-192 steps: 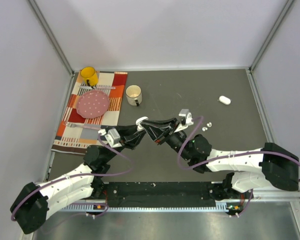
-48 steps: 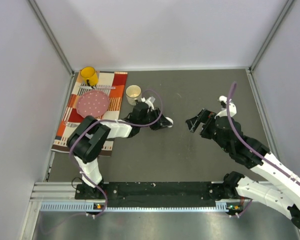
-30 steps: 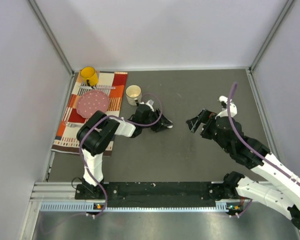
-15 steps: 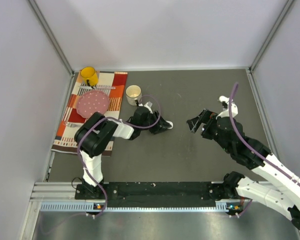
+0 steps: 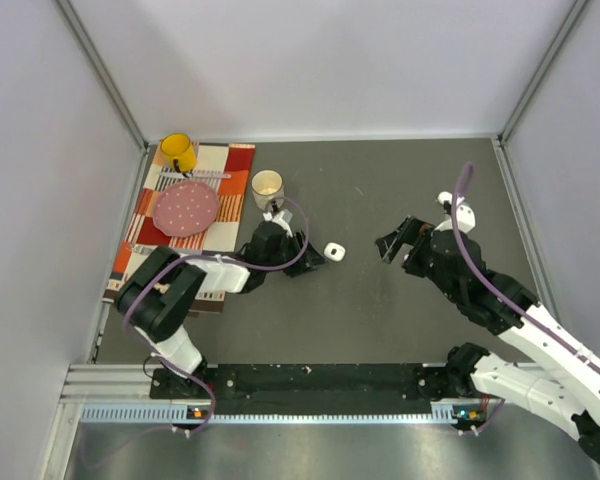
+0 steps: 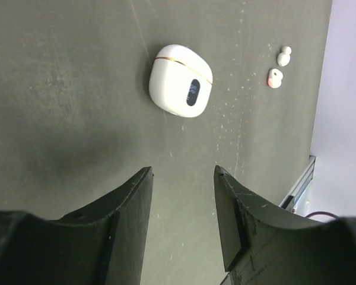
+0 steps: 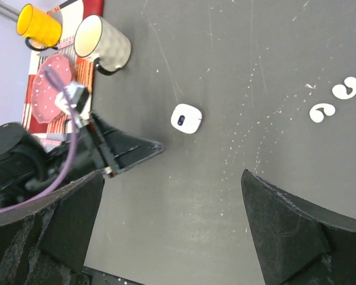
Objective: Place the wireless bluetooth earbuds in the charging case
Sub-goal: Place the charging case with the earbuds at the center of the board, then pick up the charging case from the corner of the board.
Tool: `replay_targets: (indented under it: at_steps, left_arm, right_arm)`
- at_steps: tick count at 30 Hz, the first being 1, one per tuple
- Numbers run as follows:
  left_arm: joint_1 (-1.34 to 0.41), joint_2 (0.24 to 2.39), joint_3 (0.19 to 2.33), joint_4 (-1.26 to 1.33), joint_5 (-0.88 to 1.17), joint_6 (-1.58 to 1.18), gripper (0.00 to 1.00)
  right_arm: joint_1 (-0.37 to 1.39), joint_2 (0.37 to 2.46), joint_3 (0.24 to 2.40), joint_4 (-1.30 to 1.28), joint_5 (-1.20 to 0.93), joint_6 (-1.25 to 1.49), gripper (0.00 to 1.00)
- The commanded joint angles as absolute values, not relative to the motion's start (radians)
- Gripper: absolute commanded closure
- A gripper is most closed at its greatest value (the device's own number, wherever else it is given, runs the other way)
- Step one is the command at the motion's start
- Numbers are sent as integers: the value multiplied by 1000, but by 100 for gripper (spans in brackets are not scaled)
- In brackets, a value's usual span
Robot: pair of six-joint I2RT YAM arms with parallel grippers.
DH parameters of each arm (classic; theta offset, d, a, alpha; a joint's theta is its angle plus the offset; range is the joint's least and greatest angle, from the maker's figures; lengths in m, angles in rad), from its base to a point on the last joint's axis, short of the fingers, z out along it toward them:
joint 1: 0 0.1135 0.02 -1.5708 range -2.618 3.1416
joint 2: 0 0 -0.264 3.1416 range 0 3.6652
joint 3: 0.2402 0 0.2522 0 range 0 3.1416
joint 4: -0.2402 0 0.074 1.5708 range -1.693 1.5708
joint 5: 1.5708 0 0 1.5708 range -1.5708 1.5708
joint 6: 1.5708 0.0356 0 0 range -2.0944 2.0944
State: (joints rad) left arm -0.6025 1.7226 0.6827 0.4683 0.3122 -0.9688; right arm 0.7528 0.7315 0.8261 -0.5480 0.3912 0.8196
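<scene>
The charging case [image 6: 181, 80] is a white pebble with a gold seam, lying shut on the dark table. It shows in all views [image 5: 333, 250] [image 7: 186, 118]. My left gripper [image 6: 184, 172] is open just short of it, with nothing between its fingers [image 5: 315, 257]. Two wireless bluetooth earbuds [image 7: 345, 88] [image 7: 320, 112] lie loose to the right of the case, small and white [image 6: 275, 78]. My right gripper [image 7: 172, 175] hangs wide open above the table [image 5: 392, 243], apart from the case and the earbuds. In the top view the earbuds are hidden by the right arm.
A white mug [image 5: 267, 186], a yellow mug [image 5: 178, 151] and a pink dotted plate [image 5: 187, 206] sit at the back left, on and beside a striped cloth [image 5: 160, 255]. Metal rails edge the table.
My left gripper has opened, let go of the charging case and drawn back to the left. The case now lies free on the table. The right arm has moved to the right and down, and its gripper has opened.
</scene>
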Motion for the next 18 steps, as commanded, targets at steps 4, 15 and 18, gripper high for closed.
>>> replay_targets:
  at_steps: [4,15,18]
  left_arm:
    - [-603,1474,664,338,253,-761,49]
    - [-600,1030,575,262,233,-464,47]
    - [-600,936,552,233,203,-408,45]
  right_arm:
    - [643,767,851,-564,374,781,1]
    - [261,939,917,-557,221,603,1]
    - [128,1034,959,-532,121,586,1]
